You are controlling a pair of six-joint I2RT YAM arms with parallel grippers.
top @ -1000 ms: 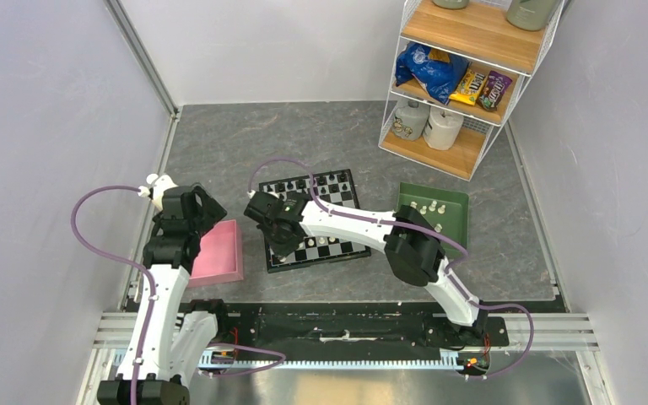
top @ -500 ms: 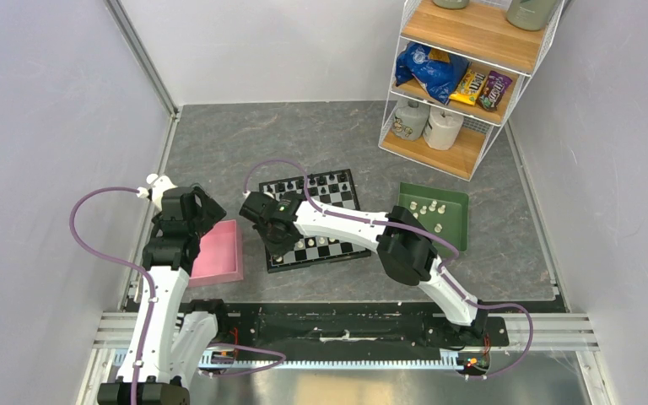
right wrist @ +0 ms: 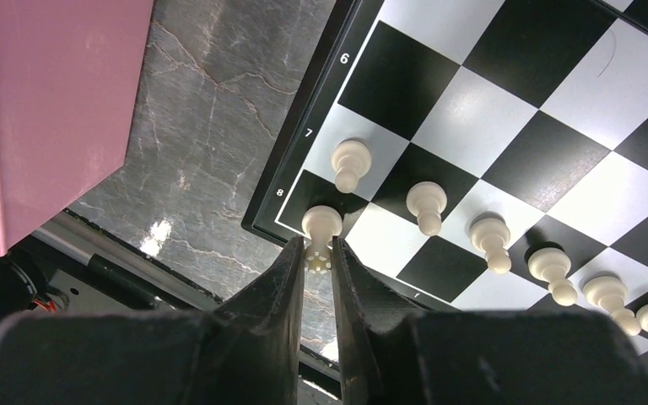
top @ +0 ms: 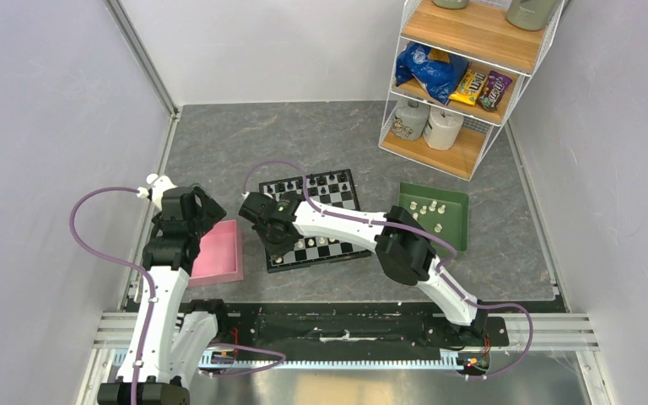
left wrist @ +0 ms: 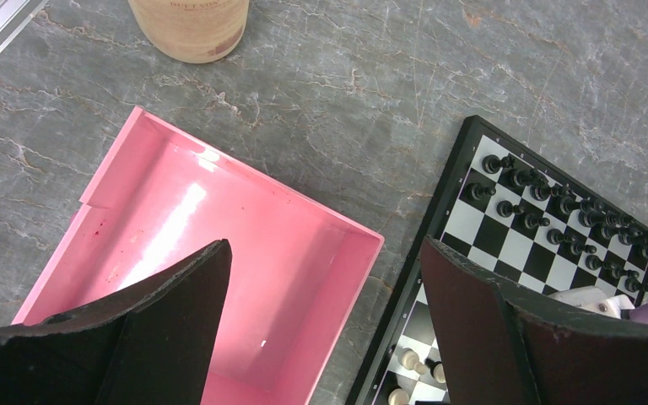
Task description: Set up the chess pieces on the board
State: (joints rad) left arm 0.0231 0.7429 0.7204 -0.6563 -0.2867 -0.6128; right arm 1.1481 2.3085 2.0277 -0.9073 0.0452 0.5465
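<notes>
1. Under the right wrist camera, we see the right gripper (right wrist: 318, 251) with its jaws drawn close on either side of a cream rook (right wrist: 321, 224). The rook stands on the near-left corner square of the board (right wrist: 506, 126). Whether the fingers press it or stand just clear, we cannot tell. We count seven cream chess pieces (right wrist: 426, 202) here, the rook among them; the frame's edge cuts the last one. One pink tray (right wrist: 42, 110) shows at the left, cropped.
2. From the left wrist, the left gripper (left wrist: 322, 253) hangs spread wide and grasps nothing, above the pink tray and just left of the board. Black pieces (left wrist: 527, 198) fill two rows at the board's far edge. They crowd together and a finger hides some, so we give no count. Three cream ones peep out at the bottom edge. One tan round thing (left wrist: 190, 25) is cut off at the top.
3. From above, the right arm (top: 346, 221) lies across the board and holds its own gripper over the near-left part. One green tray (top: 458, 228) sits right of the board, holding loose cream pieces too small to count surely. One shelf rack (top: 464, 76) stands at the far right.
</notes>
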